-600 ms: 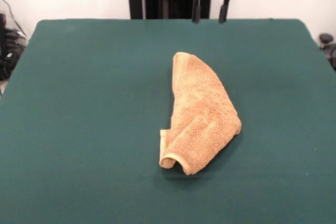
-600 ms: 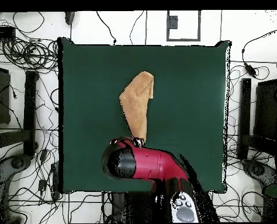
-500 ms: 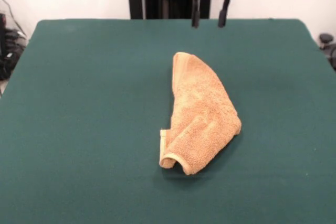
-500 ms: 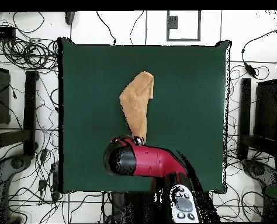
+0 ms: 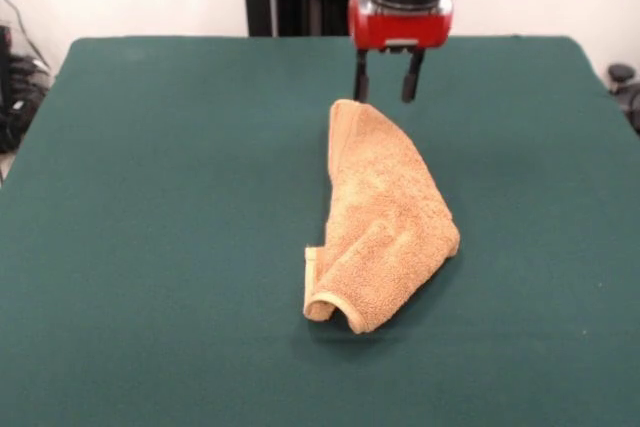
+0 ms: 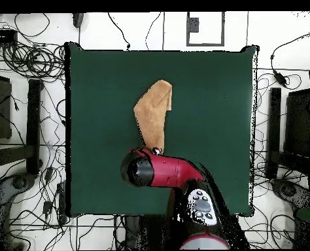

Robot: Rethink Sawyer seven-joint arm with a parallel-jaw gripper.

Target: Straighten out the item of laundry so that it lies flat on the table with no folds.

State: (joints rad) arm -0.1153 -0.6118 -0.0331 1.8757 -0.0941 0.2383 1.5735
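The item of laundry [image 5: 384,222] is a tan-orange terry towel, folded over itself into a long wedge on the dark green table [image 5: 170,197]. Its narrow end points to the far side and a rolled edge curls up at the near end. In the overhead view the towel [image 6: 154,115] lies near the table's [image 6: 210,104] middle, and the red arm covers its lower tip. My gripper [image 5: 385,87] hangs open just above the towel's far narrow end, with its two dark fingers [image 5: 361,80] apart and nothing between them.
Cables and equipment stands [image 6: 27,117] surround the table on the floor in the overhead view. The red arm [image 6: 164,171] reaches over the table's lower middle part there.
The gripper has come down over the towel's far end, to just above the cloth. The towel has not moved.
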